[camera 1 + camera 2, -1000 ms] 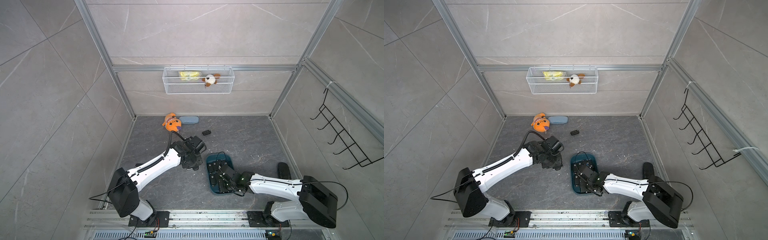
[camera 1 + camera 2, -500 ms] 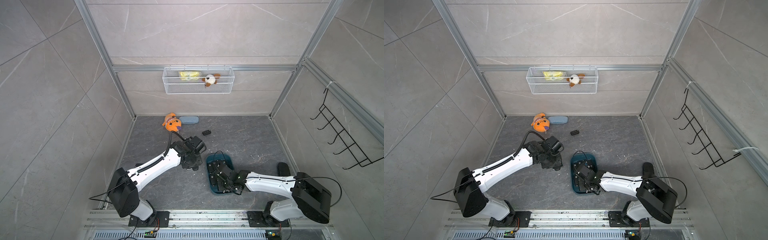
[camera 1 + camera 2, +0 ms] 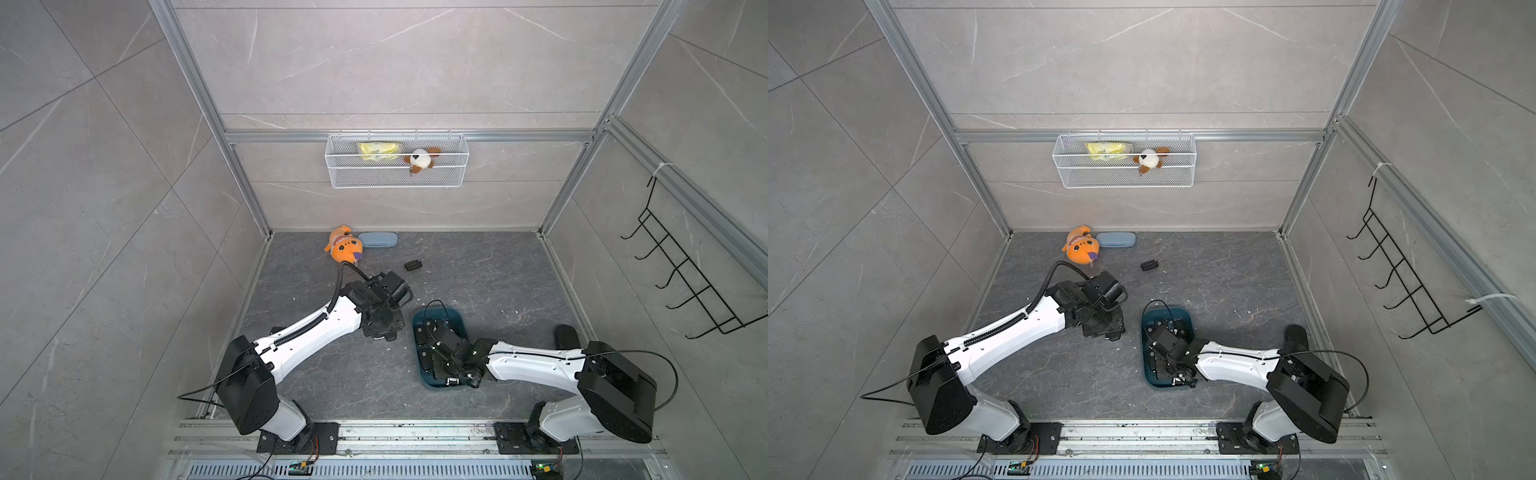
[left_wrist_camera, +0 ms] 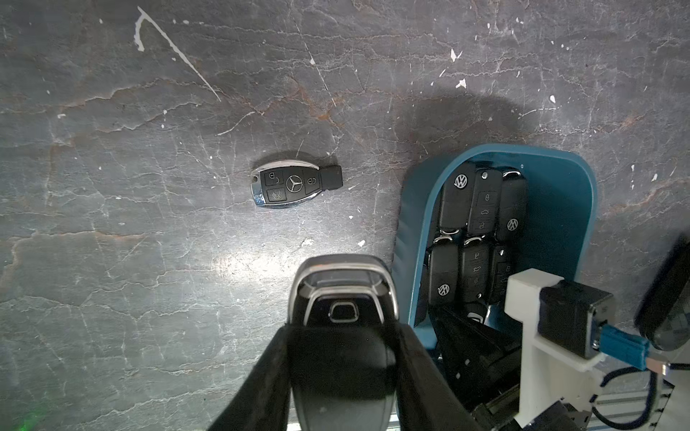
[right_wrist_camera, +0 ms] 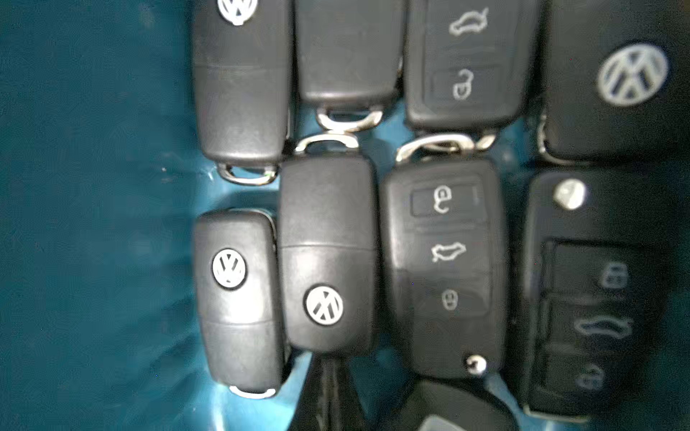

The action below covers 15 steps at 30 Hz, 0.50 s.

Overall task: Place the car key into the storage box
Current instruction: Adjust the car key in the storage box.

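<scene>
Right now the left gripper (image 4: 341,328) pinches the car key (image 4: 341,283), lower centre of the left wrist view, just outside the rim of the storage box (image 4: 410,224). The right gripper (image 5: 328,388), jaws pressed together, sits over the crowded fobs (image 4: 481,209); a drop could hit it or bounce out.

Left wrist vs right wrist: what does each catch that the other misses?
Left wrist only: the left tool shut on a silver-trimmed key fob, a Mercedes fob lying on the dark floor beside the storage box, and the box's outer rim.
Right wrist only: a close-up but blurred look at the fobs under the shut right tool.
Both: the teal box interior and the VW fobs packed in rows inside it.
</scene>
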Available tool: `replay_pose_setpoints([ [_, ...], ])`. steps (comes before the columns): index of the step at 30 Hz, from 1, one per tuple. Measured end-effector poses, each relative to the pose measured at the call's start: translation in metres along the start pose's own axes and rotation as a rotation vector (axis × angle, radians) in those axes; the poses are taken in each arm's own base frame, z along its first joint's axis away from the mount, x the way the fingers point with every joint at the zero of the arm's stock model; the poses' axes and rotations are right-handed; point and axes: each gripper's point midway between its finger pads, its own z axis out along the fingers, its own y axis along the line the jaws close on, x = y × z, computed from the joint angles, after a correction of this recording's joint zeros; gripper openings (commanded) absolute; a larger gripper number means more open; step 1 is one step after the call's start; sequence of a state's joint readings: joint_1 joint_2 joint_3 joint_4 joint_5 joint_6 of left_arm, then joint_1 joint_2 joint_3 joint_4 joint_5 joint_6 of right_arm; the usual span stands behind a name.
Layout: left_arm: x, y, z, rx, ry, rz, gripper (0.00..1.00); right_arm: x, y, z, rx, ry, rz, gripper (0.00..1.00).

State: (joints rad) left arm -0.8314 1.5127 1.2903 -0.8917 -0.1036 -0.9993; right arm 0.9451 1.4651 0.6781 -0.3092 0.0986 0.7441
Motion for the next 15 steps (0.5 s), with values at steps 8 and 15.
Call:
replay_pose_setpoints([
  [8, -0.003, -0.005, -0.003, 0.01, -0.006, 0.008, 0.35, -0.006, 0.007, -0.005, -0.026, -0.012, -0.018, 0.03],
  [15, -0.003, -0.008, -0.003, 0.01, -0.002, 0.015, 0.35, -0.023, 0.021, -0.043, -0.118, -0.092, -0.02, 0.12],
])
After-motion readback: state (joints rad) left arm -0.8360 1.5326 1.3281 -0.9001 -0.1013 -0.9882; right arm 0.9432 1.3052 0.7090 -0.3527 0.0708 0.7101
